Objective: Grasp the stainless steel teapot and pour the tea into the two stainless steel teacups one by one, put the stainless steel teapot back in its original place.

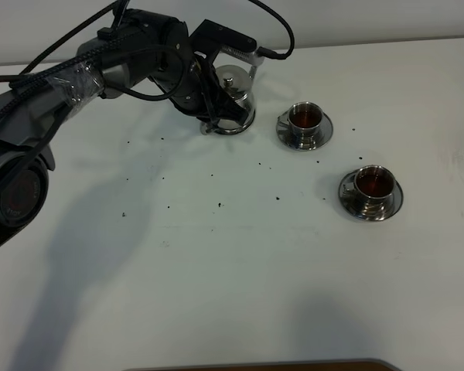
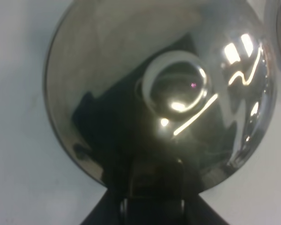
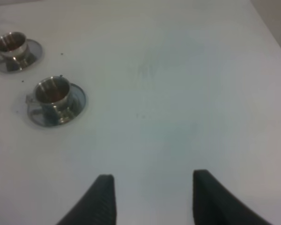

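White table [image 1: 240,294], matte, carries all. Stainless steel teapot [image 1: 233,99] stands upright at 12 o'clock, near far edge. Far teacup [image 1: 304,124] on saucer at 1 o'clock, just beside pot, holds brown tea. Near teacup [image 1: 370,192] on saucer at 3 o'clock, also filled. Dark crumbs [image 1: 219,204] scattered around centre.

Mirror-polished steel teapot [image 2: 131,70], 2 teacups [image 1: 304,117]
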### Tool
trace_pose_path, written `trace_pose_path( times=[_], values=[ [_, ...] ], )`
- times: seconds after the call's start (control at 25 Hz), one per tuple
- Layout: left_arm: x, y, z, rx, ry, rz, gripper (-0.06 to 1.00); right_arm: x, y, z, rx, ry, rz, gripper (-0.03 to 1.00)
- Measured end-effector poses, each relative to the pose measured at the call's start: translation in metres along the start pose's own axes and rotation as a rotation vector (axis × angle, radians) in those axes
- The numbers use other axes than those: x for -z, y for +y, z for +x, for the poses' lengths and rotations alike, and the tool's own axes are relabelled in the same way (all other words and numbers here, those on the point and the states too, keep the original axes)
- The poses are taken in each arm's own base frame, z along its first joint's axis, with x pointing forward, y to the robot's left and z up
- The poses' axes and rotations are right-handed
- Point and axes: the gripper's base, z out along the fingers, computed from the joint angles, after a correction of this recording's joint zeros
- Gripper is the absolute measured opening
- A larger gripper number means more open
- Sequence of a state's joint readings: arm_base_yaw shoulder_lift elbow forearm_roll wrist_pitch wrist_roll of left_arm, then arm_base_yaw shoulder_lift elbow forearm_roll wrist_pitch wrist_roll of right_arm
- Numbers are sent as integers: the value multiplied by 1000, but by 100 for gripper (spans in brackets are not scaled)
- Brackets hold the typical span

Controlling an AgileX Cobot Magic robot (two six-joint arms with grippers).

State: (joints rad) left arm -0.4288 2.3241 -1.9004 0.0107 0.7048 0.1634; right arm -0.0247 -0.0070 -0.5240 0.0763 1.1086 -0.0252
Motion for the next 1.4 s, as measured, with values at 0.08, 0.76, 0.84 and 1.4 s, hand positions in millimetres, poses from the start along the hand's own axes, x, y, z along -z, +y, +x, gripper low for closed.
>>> trace_pose_path(
  times=[0.08,0.76,0.84,1.4],
  values=[
    [0,0,0,0,-4,-1,26,0,0,0,0,0,0,38],
    [-1,9,2,21,-2,-6,26,0,0,0,1,0,0,38],
    [-1,10,2,23,-1,-7,26,0,0,0,1,0,0,38],
    [-1,11,2,31,-1,-2,28,0,0,0,0,0,0,38]
  ],
)
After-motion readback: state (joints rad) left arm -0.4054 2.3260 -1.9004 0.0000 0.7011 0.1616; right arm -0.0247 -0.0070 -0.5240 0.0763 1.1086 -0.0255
